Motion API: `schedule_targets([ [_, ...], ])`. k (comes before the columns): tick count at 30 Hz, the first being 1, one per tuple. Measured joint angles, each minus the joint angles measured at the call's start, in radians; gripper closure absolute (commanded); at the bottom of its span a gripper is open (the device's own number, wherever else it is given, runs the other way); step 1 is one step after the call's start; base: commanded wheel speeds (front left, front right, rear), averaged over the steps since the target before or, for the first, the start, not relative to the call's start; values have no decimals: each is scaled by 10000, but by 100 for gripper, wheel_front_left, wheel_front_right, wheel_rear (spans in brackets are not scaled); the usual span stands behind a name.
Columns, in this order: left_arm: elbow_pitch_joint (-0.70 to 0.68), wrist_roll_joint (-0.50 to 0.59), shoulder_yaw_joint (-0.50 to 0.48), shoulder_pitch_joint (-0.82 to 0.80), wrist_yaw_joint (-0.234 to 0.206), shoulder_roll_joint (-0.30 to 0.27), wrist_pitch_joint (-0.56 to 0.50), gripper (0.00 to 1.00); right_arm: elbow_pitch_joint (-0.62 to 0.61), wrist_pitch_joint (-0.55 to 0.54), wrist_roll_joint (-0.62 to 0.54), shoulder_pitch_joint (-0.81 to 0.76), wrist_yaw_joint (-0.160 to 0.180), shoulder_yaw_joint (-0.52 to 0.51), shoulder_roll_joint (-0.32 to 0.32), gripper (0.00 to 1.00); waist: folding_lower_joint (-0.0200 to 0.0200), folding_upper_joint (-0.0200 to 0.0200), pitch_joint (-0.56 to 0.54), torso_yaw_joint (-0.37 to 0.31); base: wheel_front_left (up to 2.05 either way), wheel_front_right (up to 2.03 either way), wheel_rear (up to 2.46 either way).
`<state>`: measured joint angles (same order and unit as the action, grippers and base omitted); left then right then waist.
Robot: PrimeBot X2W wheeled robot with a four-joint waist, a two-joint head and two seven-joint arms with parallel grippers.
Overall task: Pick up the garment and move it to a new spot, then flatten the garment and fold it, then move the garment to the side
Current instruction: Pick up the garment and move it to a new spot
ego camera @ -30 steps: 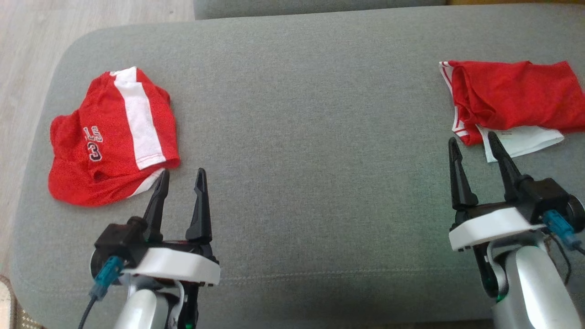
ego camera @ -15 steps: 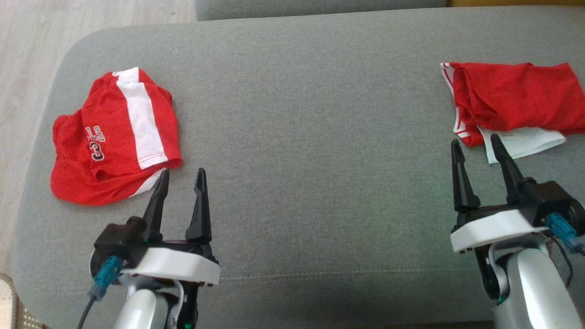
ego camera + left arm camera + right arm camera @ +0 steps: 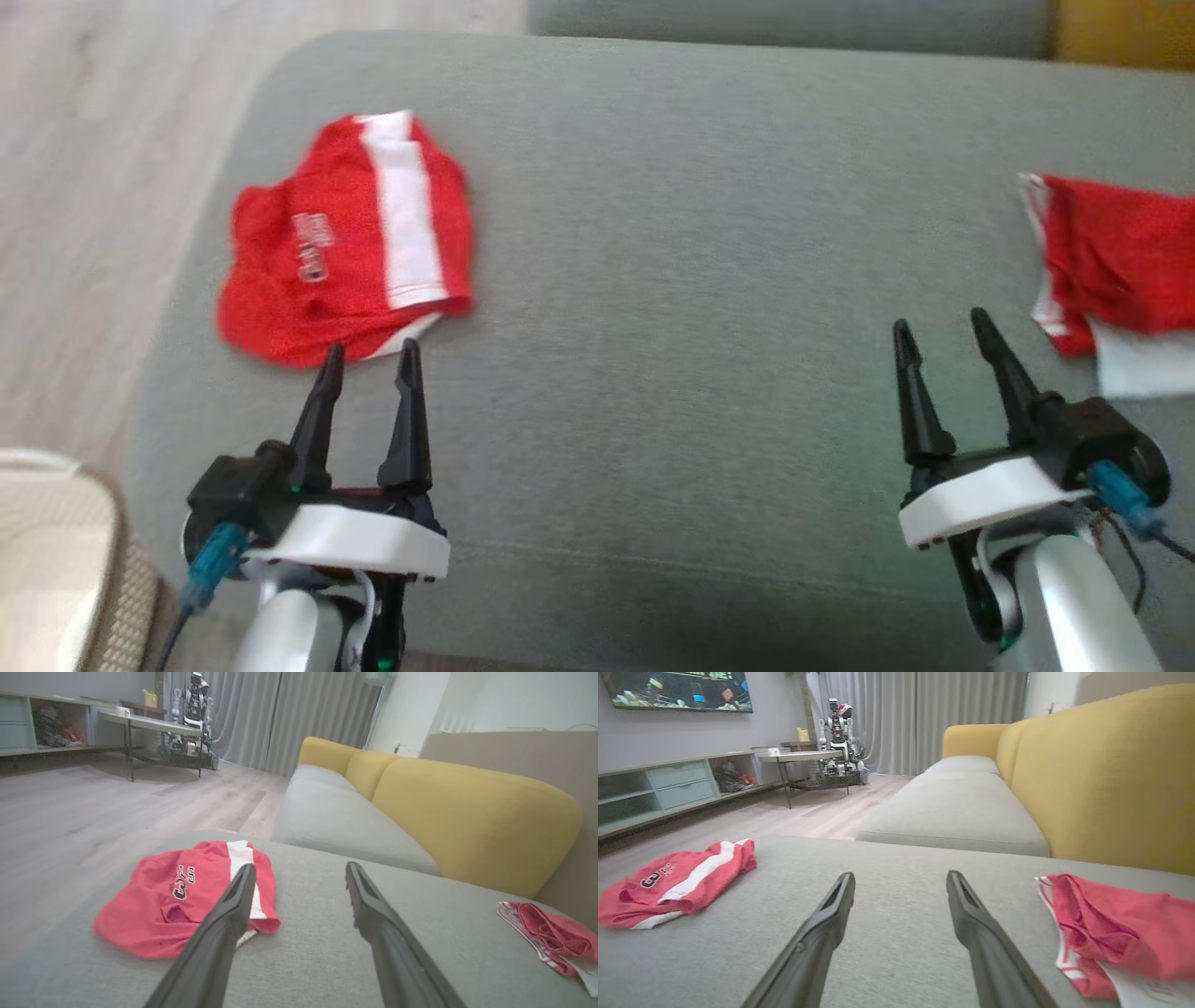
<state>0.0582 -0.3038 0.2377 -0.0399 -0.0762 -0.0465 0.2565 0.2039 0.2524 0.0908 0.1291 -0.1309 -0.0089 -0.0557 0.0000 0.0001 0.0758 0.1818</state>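
Mostly bare across the middle of the broad grey fabric cushion (image 3: 672, 280), so ample room there for spreading and folding. Crumpled on its left end, near the rounded edge above the pale wood floor (image 3: 93, 187): red jersey with white stripe and dark number (image 3: 350, 238), probably the piece to lift. Heaped at the far right, partly cut off by the frame: second red garment with white trim (image 3: 1116, 252), seemingly already set aside. Poised at the jersey's near hem, contact unclear: left gripper (image 3: 371, 351), fingers spread wide, empty. Just beside the second garment: right gripper (image 3: 941, 322), likewise wide and empty.
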Motion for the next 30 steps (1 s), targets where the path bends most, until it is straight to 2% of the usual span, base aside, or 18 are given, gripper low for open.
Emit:
schedule_targets([
  [9,-316,-38,-301,568,-23,-12,0,0,77,2,27,-44,0,738,13,0,0,0,-309,1642,0,0,0],
  [19,-424,-36,-320,911,-25,-15,0,0,134,0,232,-224,0,1070,19,0,0,0,-489,2972,0,0,0],
  [30,-577,-36,-364,1034,-205,-19,0,0,318,0,297,-197,0,1396,27,0,0,0,-393,3195,0,0,0],
])
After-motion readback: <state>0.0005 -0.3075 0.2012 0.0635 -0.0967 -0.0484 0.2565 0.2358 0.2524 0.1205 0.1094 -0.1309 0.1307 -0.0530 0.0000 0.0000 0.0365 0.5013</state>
